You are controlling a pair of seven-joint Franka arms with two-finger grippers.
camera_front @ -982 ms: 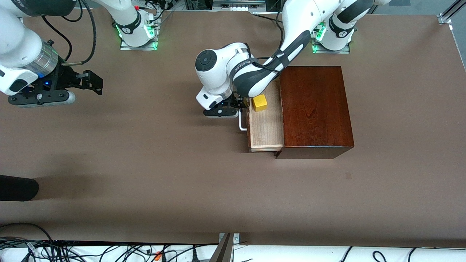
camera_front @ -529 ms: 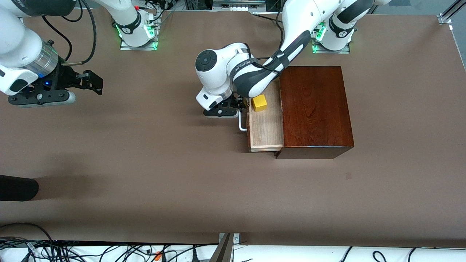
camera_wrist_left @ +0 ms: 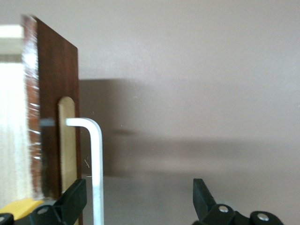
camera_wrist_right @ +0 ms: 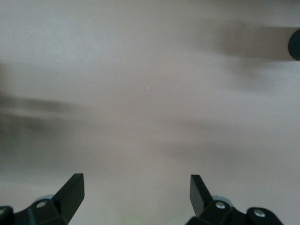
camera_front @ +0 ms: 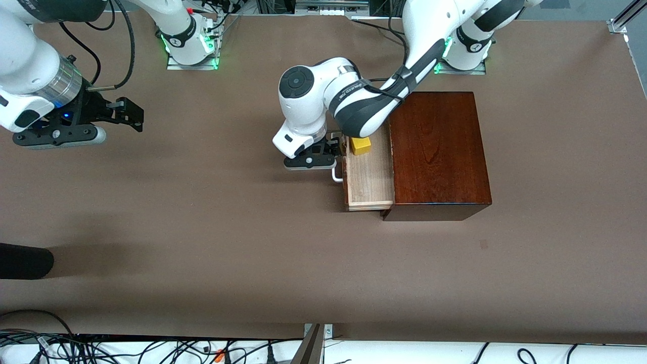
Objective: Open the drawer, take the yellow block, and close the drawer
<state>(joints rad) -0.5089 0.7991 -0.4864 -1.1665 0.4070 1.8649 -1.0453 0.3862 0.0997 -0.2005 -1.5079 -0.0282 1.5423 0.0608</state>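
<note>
The drawer (camera_front: 369, 182) stands pulled out of the dark mahogany box (camera_front: 437, 151), showing its pale wood tray. The yellow block (camera_front: 361, 145) sits in the tray at the end farther from the front camera, partly covered by the left arm's wrist. My left gripper (camera_front: 333, 151) is open in front of the drawer, straddling the white bar handle (camera_front: 336, 174). In the left wrist view the handle (camera_wrist_left: 96, 159) runs between the open fingers of the left gripper (camera_wrist_left: 139, 197), close to one of them, with the drawer front (camera_wrist_left: 54, 103) beside it. My right gripper (camera_front: 132, 115) waits open over bare table near the right arm's end.
A black rounded object (camera_front: 25, 260) pokes in at the table's edge at the right arm's end. Cables (camera_front: 151, 349) lie along the edge nearest the front camera. The brown tabletop (camera_front: 227, 227) stretches between the two grippers.
The left arm's wrist has shifted a little toward the drawer and the front camera, now covering part of the yellow block. The drawer and the right arm have not moved.
</note>
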